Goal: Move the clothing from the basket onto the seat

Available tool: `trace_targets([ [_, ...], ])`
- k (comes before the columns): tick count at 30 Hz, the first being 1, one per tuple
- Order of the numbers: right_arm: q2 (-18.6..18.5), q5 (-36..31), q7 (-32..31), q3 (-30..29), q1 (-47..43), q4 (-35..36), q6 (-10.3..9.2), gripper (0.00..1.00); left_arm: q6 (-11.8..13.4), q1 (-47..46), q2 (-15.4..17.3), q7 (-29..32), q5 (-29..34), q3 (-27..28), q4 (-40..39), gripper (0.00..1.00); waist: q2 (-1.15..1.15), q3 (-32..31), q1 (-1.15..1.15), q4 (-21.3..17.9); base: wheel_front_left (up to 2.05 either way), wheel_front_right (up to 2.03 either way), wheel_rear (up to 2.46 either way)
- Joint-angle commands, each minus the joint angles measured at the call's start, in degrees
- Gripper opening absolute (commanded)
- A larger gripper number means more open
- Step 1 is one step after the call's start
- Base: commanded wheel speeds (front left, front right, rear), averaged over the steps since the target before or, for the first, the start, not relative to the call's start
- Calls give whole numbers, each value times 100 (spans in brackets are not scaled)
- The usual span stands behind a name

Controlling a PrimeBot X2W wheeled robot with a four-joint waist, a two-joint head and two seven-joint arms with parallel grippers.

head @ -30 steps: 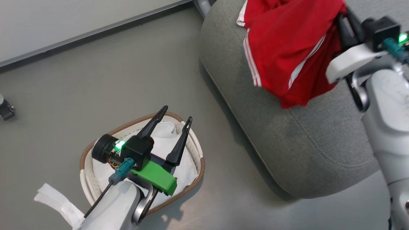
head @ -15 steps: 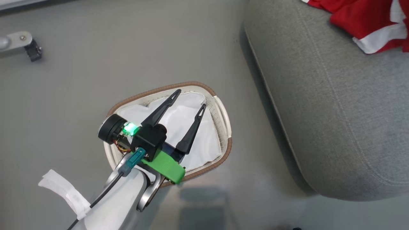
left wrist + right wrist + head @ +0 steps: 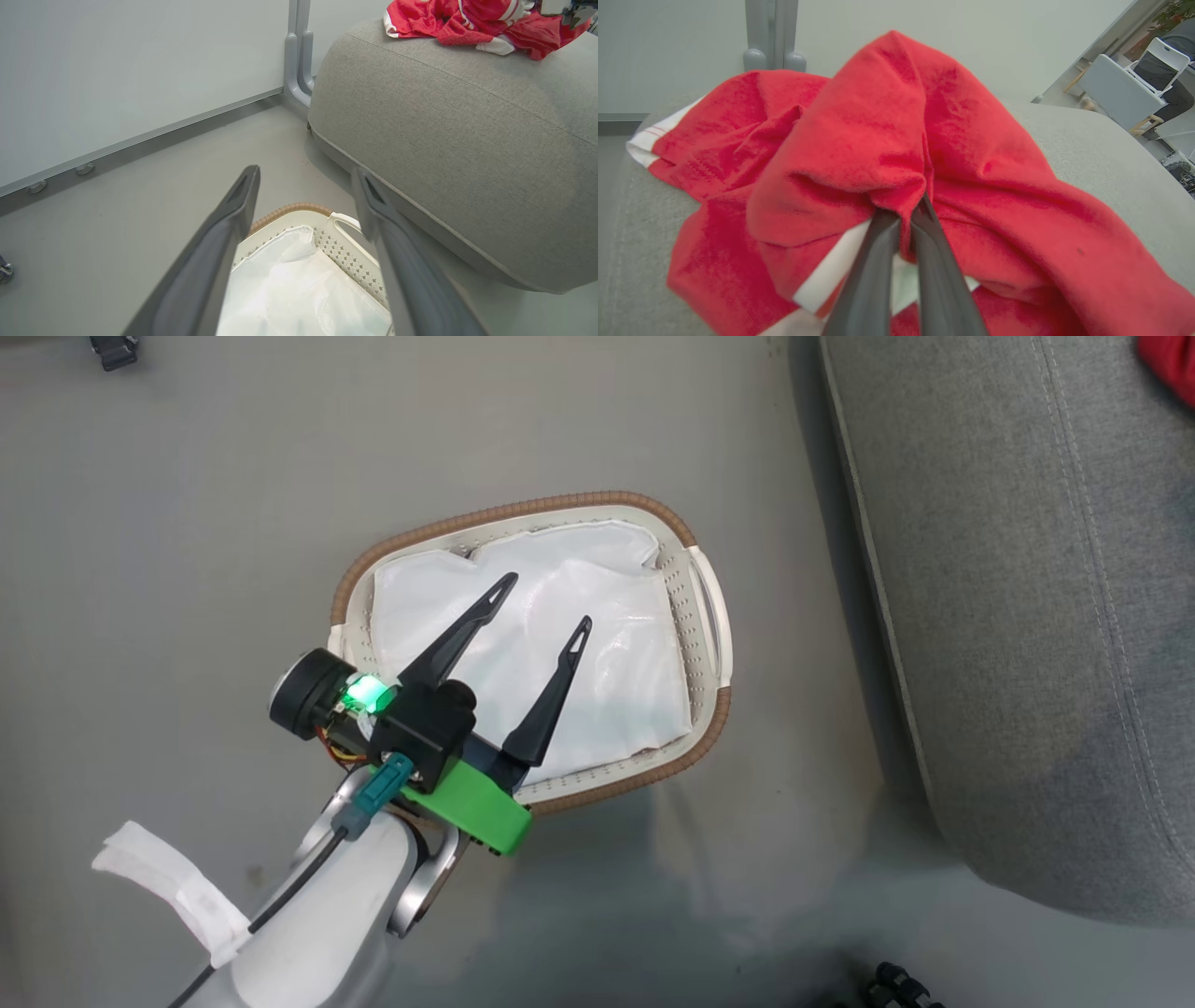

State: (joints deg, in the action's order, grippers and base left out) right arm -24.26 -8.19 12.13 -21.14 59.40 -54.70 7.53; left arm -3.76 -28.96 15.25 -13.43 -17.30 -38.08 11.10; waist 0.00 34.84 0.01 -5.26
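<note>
Two dark fingers of the right gripper point(image 3: 909, 211) are pressed together on a fold of the clothing point(image 3: 878, 130) — the red heap lies on the seat point(image 3: 1092, 154), bunched just ahead of the tips. The left gripper point(image 3: 546, 599) hangs spread wide over the basket point(image 3: 523, 509) and its white liner cloth point(image 3: 616, 653) — well apart from the clothing.

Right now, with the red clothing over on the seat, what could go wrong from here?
The right tool is shut on a fold of the clothing; pulling away before opening could drag it off the seat. The left tool hangs open over the basket, which holds a white liner; closing there might grab it.
</note>
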Motion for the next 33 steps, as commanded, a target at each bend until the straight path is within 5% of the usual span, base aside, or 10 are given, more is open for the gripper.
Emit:
trace_targets([
  [1,88,-77,89,-14,-66,-48,-8,34,44,-137,50,-13,14,38,-46,100,0,52,-1,-82,0,0,0],
  [2,169,-134,144,26,-85,-58,-8,47,72,-137,70,-16,4,61,-60,100,0,55,-1,-134,0,0,0],
  [3,220,-168,184,68,-108,-55,-8,85,86,-128,84,-17,-4,72,-66,100,0,52,-1,-169,0,0,0],
  [4,289,-183,223,100,-133,-42,-8,100,101,-110,98,-20,-15,89,-70,100,0,38,-1,-217,0,0,0],
  [18,600,-33,309,554,-674,731,-8,100,260,52,169,-127,-206,349,-131,100,0,-388,-1,-530,0,0,0],
  [33,993,332,305,1459,-1371,1347,-8,100,670,731,-187,-170,-271,1365,-33,100,0,-1822,-1,-105,0,0,0],
])
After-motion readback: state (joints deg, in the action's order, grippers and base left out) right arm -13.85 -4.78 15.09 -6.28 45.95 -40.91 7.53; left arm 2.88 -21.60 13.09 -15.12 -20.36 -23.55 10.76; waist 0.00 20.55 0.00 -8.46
